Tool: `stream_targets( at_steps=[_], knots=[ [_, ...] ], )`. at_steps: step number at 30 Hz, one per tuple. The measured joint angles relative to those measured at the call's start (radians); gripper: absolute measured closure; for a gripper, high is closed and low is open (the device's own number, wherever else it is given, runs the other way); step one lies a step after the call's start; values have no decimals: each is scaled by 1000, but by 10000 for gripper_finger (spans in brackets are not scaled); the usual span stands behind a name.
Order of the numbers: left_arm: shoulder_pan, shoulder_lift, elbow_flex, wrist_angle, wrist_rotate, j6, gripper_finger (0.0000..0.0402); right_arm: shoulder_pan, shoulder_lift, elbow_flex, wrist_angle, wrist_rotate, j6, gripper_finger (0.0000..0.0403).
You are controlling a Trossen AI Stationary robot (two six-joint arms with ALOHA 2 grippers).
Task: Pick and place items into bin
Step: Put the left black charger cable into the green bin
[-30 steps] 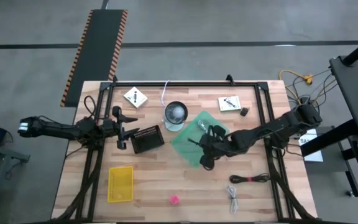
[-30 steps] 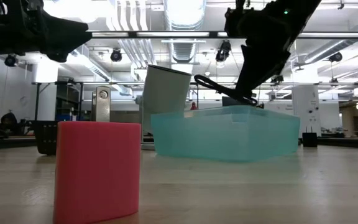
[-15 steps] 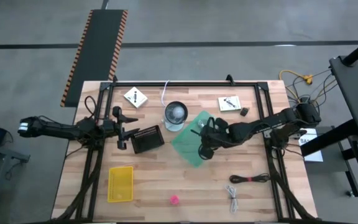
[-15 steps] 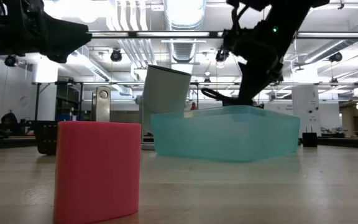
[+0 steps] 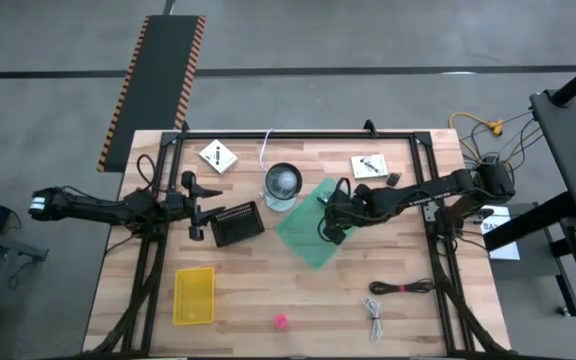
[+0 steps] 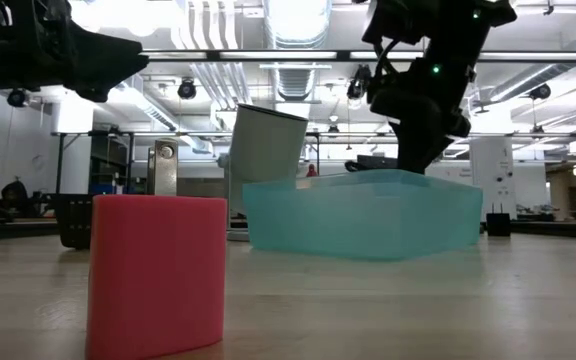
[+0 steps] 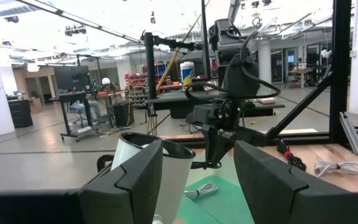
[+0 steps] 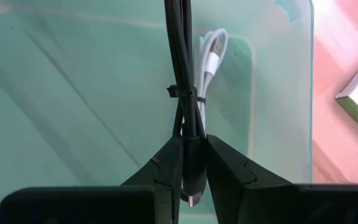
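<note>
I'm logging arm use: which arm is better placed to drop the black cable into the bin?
The right. Its gripper is shut on the black cable, hanging over the green bin. The left gripper waits beyond the lamp, open and empty.

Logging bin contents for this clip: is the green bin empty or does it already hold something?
Not empty. A white cable lies on the floor of the bin, seen in the right wrist view beneath the dark cable held by the right gripper.

Lamp [image 5: 282,186] left of bin [image 5: 306,236]; white cable [image 8: 211,62] inside bin.
</note>
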Motion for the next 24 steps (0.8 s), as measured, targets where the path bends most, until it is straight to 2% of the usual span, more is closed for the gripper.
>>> stream_targets(
  at_steps=[17,24],
  knots=[
    [0,-2,0,1,0,0,219,-71,0,-26,-35,-15,-9,355],
    [0,0,0,-2,0,0,219,-90,0,-26,-33,-45,-30,377]
  ],
)
